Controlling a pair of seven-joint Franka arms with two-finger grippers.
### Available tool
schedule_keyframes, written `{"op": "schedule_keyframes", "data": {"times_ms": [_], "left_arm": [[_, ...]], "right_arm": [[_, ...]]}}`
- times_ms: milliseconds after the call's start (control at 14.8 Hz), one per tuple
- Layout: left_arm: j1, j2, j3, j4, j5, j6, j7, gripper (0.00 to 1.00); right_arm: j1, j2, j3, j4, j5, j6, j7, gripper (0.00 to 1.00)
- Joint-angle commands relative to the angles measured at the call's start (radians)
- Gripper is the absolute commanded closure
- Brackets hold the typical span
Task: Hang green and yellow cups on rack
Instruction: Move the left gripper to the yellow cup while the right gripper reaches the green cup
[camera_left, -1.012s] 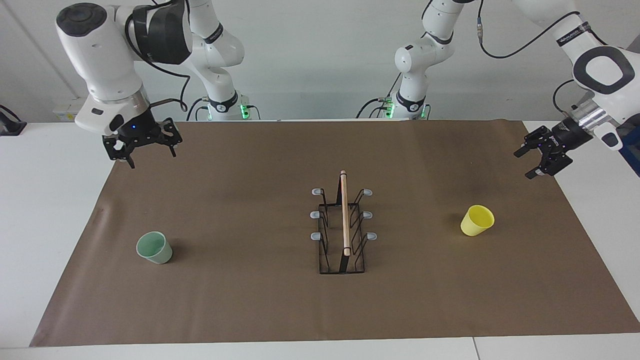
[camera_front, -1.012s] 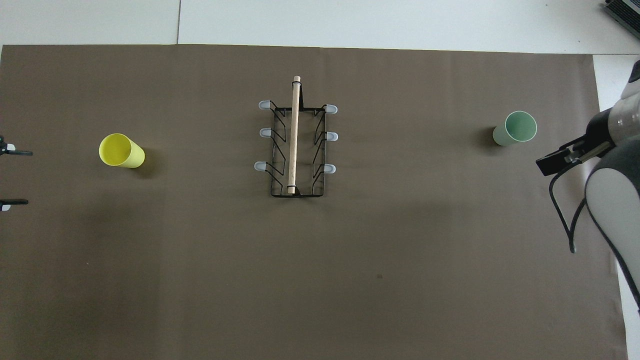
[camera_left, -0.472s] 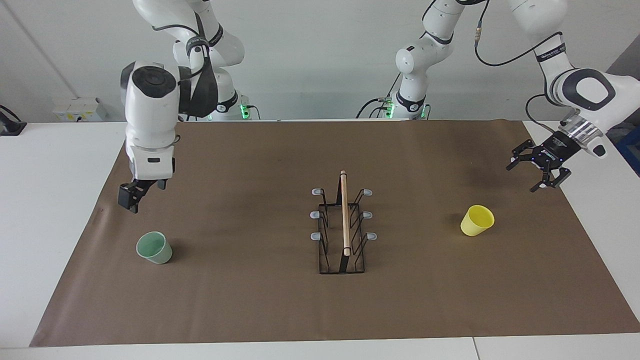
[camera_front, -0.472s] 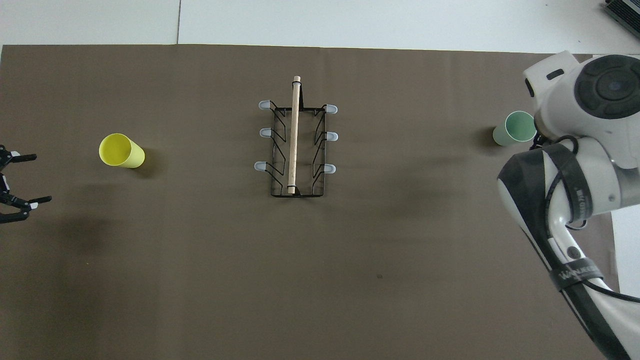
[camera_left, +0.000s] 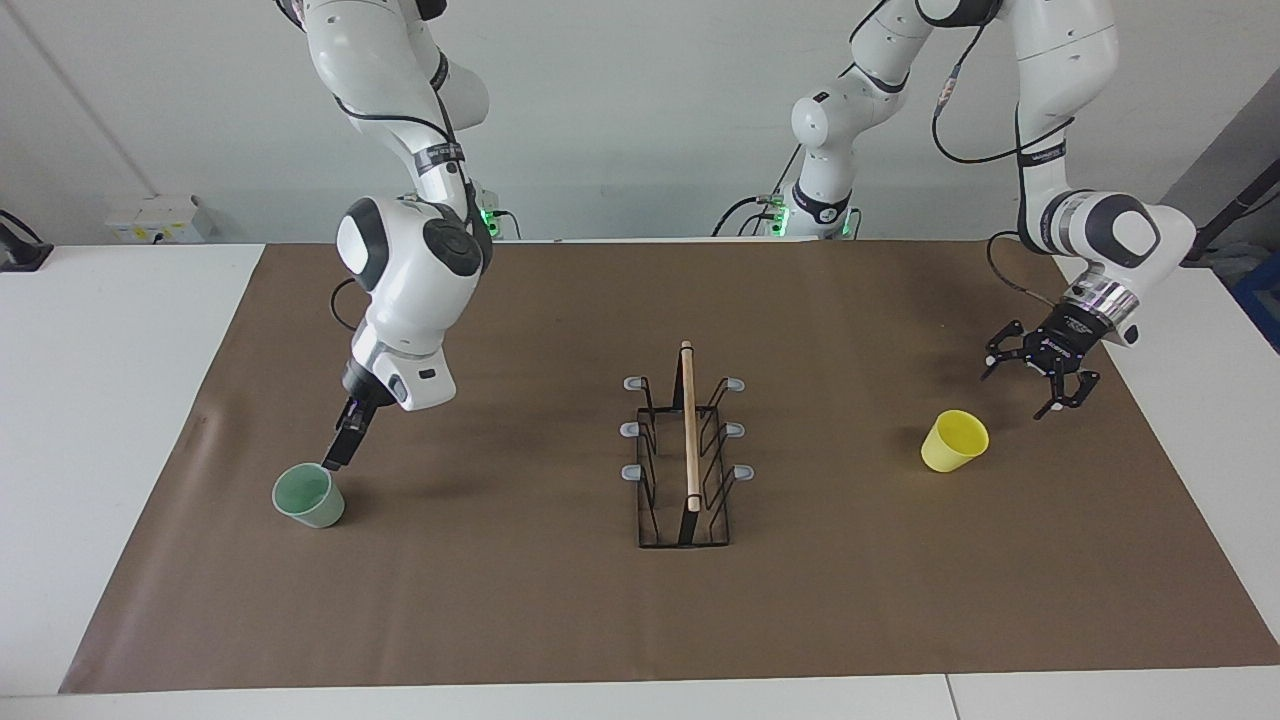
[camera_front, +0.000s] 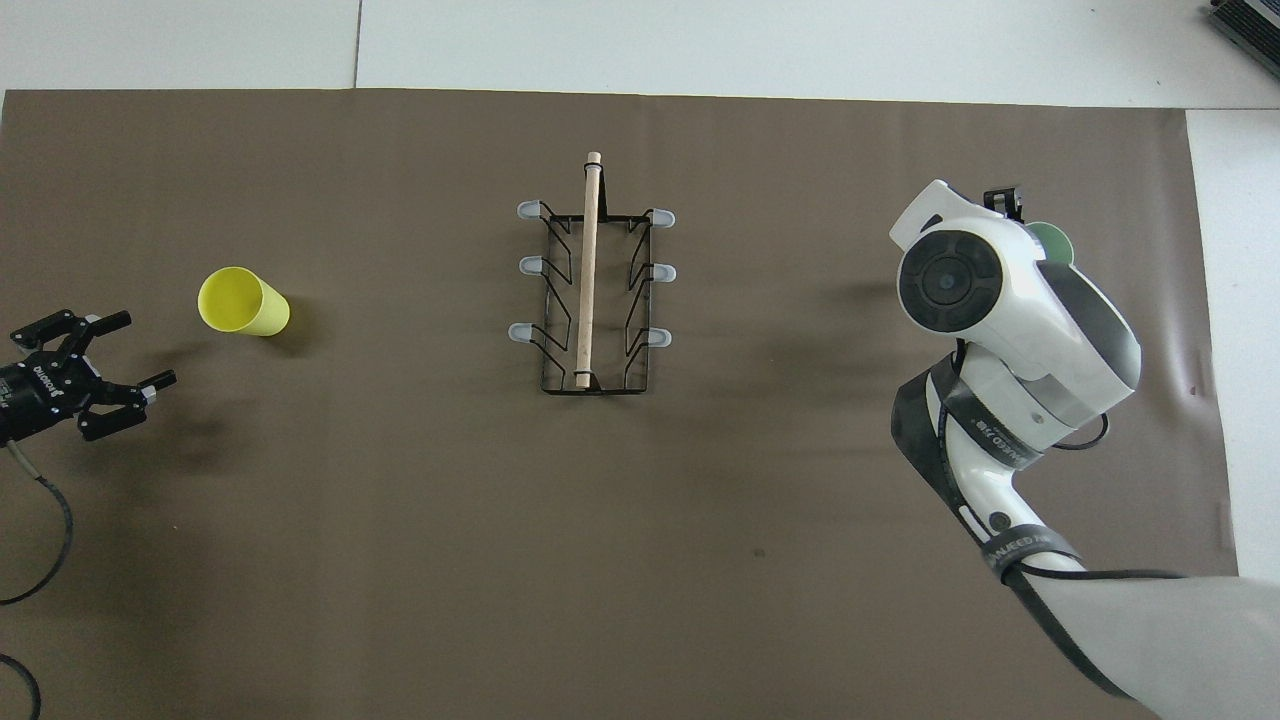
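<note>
The pale green cup (camera_left: 309, 497) stands upright on the brown mat toward the right arm's end. My right gripper (camera_left: 336, 452) points down, its tip just above the cup's rim on the rack's side; I see it edge-on and nothing is in it. In the overhead view the right arm covers most of the green cup (camera_front: 1053, 240). The yellow cup (camera_left: 955, 441) (camera_front: 243, 301) stands upright toward the left arm's end. My left gripper (camera_left: 1036, 385) (camera_front: 148, 348) hovers open beside it, apart from it. The black wire rack (camera_left: 688, 450) (camera_front: 592, 290) with its wooden rod stands mid-mat, its prongs bare.
A brown mat (camera_left: 520, 610) covers most of the white table (camera_left: 110, 420). A dark device (camera_front: 1248, 28) lies at the table's corner far from the robots. The left arm's cable (camera_front: 40, 560) loops low over the mat near the robots.
Both arms have swung in and down from near the robots' edge. The right gripper dropped to the green cup's rim. The left gripper came closer to the yellow cup.
</note>
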Motion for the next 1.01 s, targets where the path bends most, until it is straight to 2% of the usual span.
{"op": "schedule_keyframes", "data": {"times_ms": [0,202,337,472,944], "left_arm": [[-0.012,0.016,-0.007,-0.018,-0.121,0.026,0.096,0.00],[-0.046,0.025,-0.007,-0.030,-0.239,0.025,0.177,0.00],[-0.029,0.107,-0.009,-0.026,-0.288,-0.006,0.267,0.00],[-0.030,0.115,-0.009,-0.024,-0.316,-0.018,0.303,0.00],[-0.096,0.143,-0.010,-0.024,-0.498,-0.020,0.430,0.00]], "right_arm": [[-0.010,0.015,0.001,-0.058,-0.132,0.076,-0.032,0.00],[0.011,0.104,0.001,-0.052,-0.215,0.084,-0.031,0.00],[0.019,0.140,0.001,-0.054,-0.273,0.085,-0.028,0.00],[0.018,0.166,0.001,-0.061,-0.322,0.090,-0.025,0.00],[-0.067,0.196,0.001,-0.086,-0.501,0.185,0.049,0.00]]}}
